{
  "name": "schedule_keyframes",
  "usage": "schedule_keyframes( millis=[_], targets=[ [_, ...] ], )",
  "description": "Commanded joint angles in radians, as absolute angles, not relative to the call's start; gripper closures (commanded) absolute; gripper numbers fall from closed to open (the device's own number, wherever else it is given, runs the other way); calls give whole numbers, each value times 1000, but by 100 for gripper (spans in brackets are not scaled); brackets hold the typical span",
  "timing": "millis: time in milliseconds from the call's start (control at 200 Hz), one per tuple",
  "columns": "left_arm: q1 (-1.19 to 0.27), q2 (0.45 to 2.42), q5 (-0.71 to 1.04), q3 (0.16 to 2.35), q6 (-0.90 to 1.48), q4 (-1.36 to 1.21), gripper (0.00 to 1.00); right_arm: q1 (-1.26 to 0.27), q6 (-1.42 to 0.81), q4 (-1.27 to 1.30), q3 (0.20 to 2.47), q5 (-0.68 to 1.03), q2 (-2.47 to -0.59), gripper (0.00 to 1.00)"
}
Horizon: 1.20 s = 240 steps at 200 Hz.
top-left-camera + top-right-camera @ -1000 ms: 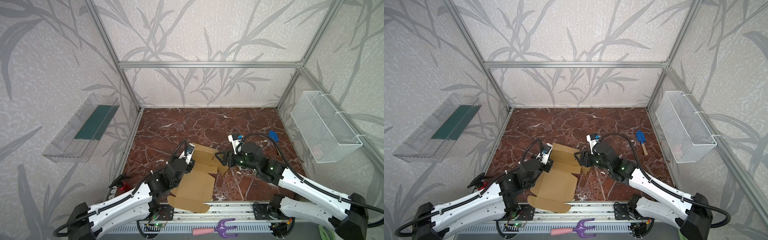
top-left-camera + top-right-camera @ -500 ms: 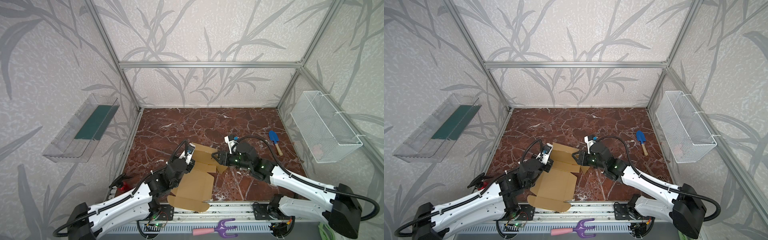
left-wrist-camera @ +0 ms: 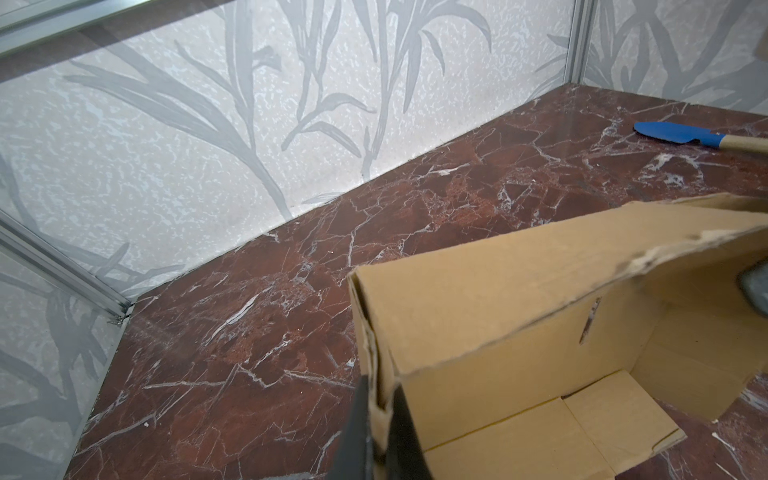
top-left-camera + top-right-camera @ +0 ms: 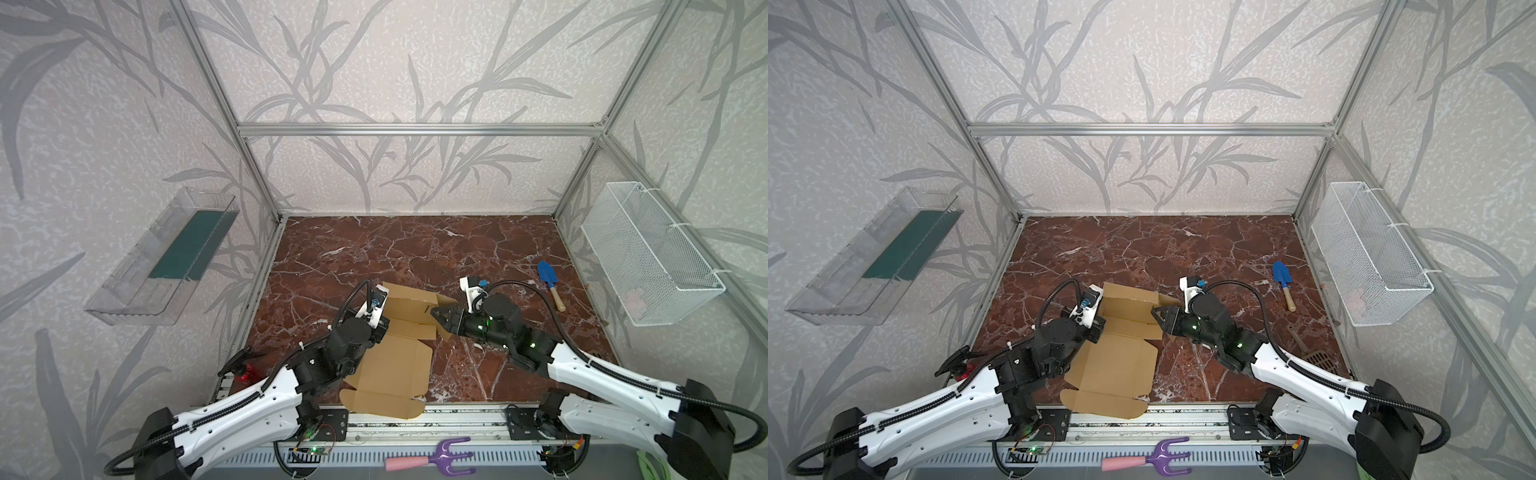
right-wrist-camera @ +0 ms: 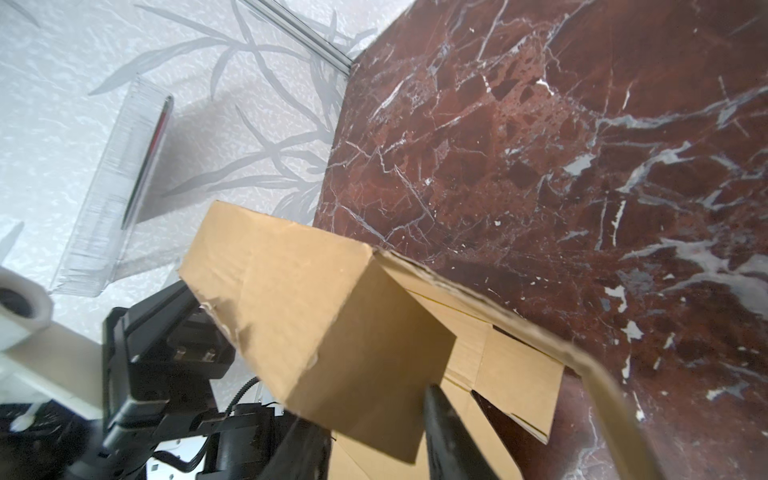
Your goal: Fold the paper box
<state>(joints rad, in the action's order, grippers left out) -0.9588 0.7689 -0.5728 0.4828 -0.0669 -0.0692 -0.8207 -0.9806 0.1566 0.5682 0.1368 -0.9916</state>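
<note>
The paper box [image 4: 395,365] [image 4: 1117,365] is tan cardboard, partly folded, lying near the front middle of the marble floor with its back wall raised. My left gripper [image 4: 385,323] [image 3: 380,419] is shut on the box's left corner wall [image 3: 498,291]; the cardboard edge is pinched between its two dark fingers. My right gripper [image 4: 439,320] [image 4: 1158,320] sits at the box's right side. In the right wrist view its fingers [image 5: 440,415] stand apart on either side of a raised flap [image 5: 311,291], so the right gripper [image 5: 370,411] is open.
A blue trowel [image 4: 548,282] [image 3: 685,135] lies on the floor at the right. A white wire basket [image 4: 648,257] hangs on the right wall and a clear tray [image 4: 166,257] on the left wall. A purple and pink hand rake [image 4: 432,459] rests on the front rail.
My right gripper has moved down a little and turned at the box's right flap, and its jaws have narrowed around it. The left gripper has kept its hold without moving.
</note>
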Motion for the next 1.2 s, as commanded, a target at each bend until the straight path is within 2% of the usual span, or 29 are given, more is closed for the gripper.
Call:
schedule_keyframes(
  millis=[0,170,315,550,640,745,895,1195],
  targets=[
    [-948,737,-659,471,-89,-141,100,-814,-964,125,564,103,-899,60],
    [-910,674,-704,453,-67,-202,100,-815,-885,31,553,99,-794,55],
    [-854,597,-647,443,27,-215,100,-811,-822,66,481,125,-710,49],
    [-838,534,-554,440,102,-204,100,-736,-719,-182,534,33,-601,49],
    [-836,505,-545,433,114,-208,100,-665,-730,-219,538,79,-631,49],
    [-835,486,-514,426,119,-215,100,-612,-779,-112,489,195,-689,50],
    [-835,471,-466,417,131,-235,100,-611,-840,112,415,266,-774,50],
    [-832,473,-401,407,152,-260,100,-625,-997,538,285,301,-952,49]
  ],
)
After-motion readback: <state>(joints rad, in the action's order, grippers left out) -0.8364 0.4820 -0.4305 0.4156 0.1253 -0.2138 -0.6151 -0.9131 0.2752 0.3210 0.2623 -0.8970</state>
